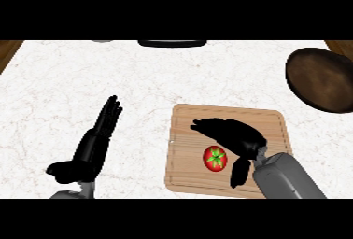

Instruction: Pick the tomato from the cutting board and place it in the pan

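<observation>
Now the right hand (pixel 231 133) is hovering just above the tomato (pixel 215 158) lying on the cutting board (pixel 269 121), fingers relaxed, holding nothing; the left hand (pixel 93 144) is resting alongside, fingers straight, pressed together.

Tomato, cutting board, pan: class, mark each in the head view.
tomato (pixel 215 158), head view, its green-topped middle
cutting board (pixel 265 122), head view, bare wood near its far right corner
pan (pixel 321 79), head view, its dark inside
</observation>
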`<state>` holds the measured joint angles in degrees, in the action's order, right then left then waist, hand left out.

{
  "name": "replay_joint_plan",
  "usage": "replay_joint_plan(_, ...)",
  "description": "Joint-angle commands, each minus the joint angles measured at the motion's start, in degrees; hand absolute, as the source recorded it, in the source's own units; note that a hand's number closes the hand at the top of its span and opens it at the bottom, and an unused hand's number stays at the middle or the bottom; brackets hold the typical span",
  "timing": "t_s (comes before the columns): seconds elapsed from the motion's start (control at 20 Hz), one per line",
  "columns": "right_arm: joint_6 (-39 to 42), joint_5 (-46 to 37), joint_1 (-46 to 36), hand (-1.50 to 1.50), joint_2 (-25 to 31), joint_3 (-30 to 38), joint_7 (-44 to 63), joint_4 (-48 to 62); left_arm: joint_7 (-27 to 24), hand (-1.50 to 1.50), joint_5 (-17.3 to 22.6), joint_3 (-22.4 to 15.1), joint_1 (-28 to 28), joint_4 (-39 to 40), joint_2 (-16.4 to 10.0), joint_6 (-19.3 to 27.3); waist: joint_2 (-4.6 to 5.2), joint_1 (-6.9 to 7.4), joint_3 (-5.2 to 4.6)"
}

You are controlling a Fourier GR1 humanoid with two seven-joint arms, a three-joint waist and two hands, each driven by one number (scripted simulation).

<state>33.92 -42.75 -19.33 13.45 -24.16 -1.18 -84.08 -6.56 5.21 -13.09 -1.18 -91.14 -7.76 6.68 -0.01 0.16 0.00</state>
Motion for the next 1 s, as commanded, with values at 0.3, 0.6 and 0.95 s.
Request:
replay_joint_plan(0.3, -2.76, -8.29, -2.4, -1.5, -4.75, 0.24, -4.35, 12.05, -2.74, 0.0, -3.24, 1.73, 0.19, 2.46, 2.1, -1.4, 0.03, 0.08, 0.0)
replay_joint_plan(0.6, -9.27, -15.11, -2.06, 1.5, -3.79, -6.01, -11.23, 16.27, -0.03, 0.0, -1.9, 2.13, -0.06, 0.61, 1.98, -2.52, 0.04, 0.23, 0.01)
replay_joint_plan(0.95, -12.53, -17.32, -3.16, 1.5, -5.08, -1.93, -12.89, 15.68, -2.99, 0.0, -2.71, 3.12, 3.59, 0.74, 1.51, -3.87, 0.02, 0.12, 0.0)
